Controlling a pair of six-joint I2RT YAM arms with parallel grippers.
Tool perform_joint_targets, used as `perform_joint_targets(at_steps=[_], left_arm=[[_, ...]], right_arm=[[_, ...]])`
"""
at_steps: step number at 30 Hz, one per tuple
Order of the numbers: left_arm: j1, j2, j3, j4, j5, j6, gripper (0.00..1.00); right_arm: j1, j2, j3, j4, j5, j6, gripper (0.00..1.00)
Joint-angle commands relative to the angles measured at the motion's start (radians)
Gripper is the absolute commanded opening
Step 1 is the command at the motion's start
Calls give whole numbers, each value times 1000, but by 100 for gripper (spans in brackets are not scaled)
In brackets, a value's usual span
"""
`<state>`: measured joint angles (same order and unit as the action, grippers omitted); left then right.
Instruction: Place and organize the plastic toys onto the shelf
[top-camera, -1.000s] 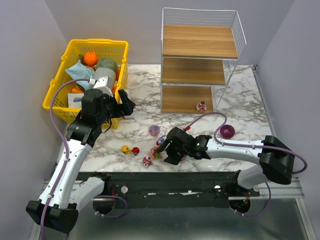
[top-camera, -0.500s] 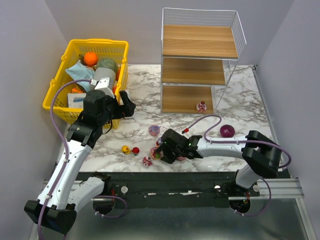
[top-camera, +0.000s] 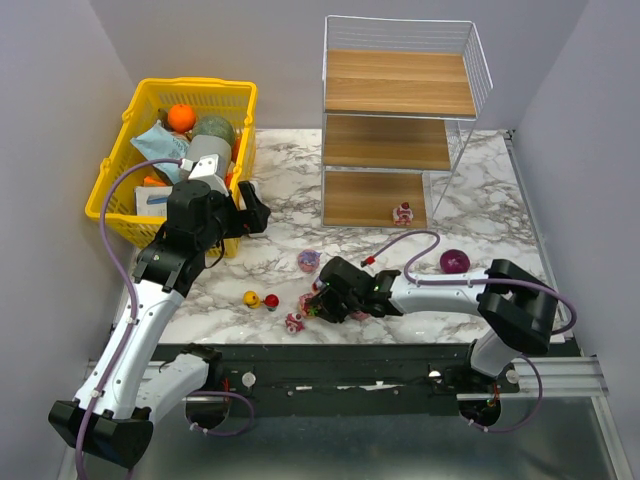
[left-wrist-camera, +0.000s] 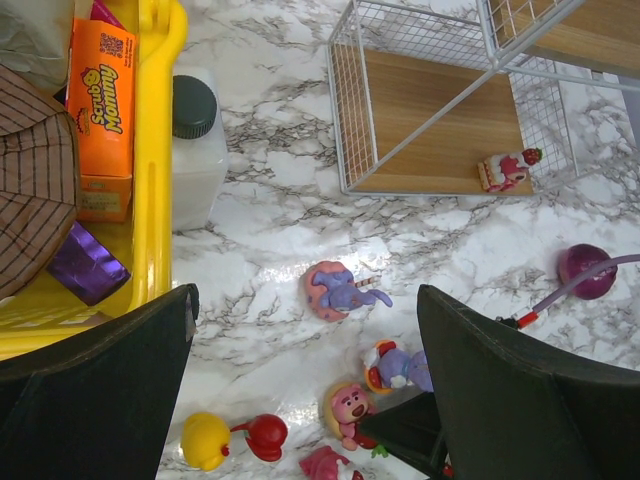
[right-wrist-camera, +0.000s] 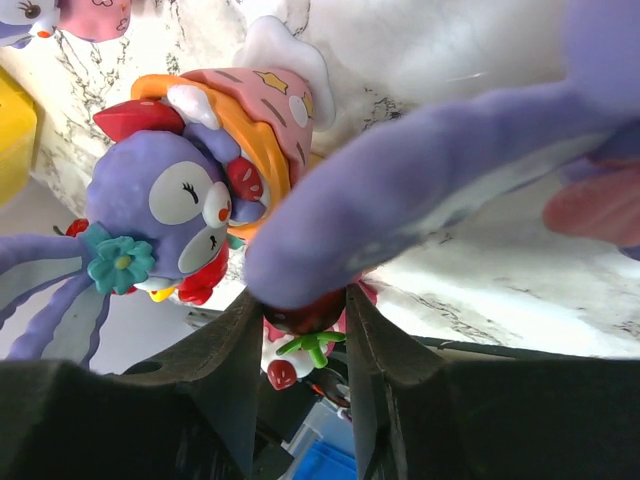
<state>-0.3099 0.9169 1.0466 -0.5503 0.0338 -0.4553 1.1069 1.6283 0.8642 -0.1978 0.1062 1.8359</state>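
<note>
**Lot: plastic toys, loose on a marble table (top-camera: 285, 185)**

- Shelf (top-camera: 400, 95): white wire frame with three wooden boards, at the far side of the table. The top and middle boards are bare.
- Strawberry-topped figurine (top-camera: 403, 212): lies on the bottom board, near its right front corner.
- Bunny-eared figurine on a pink base (left-wrist-camera: 340, 290): on its side on the table, in front of the shelf.
- Purple figure in a pink cone (right-wrist-camera: 180, 205): on the table, just beside the right gripper.
- Pink figurine on a round tan base: just beside the same gripper.
- Yellow toy (left-wrist-camera: 205, 440) and red toy (left-wrist-camera: 265, 435): side by side and touching, to the left.
- Pink-red figurine (top-camera: 294, 322): near the table's front edge.
- Right gripper (top-camera: 318, 304): low over the cluster. Its fingers (right-wrist-camera: 220, 370) are drawn narrow on either side of a small red piece with a green stalk (right-wrist-camera: 305, 322). A firm clamp cannot be told.
- Left gripper (top-camera: 250, 212): raised beside the yellow basket (top-camera: 195, 84), fingers (left-wrist-camera: 100, 390) spread wide and holding nothing.
- Purple ball (top-camera: 454, 262): to the right, apart from the toys.
</note>
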Motion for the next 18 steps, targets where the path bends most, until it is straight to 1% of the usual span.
perform_joint_targets(at_steps=[1,8,13,18], left_arm=[[-5,-15,-8,-10,-18,14,99],[-6,-10,-8,-2,-14,10,99],[-6,-12,-10,-2,-15,10,99],[-6,-15,-8,-7,-18,9,99]], right_arm=[[7,31,12,12,-8,17,36],[7,-22,10,3,26,-13,24],[8,-79,24,-32,62,-49,19],[8,-119,10,-40,67,-58,16]])
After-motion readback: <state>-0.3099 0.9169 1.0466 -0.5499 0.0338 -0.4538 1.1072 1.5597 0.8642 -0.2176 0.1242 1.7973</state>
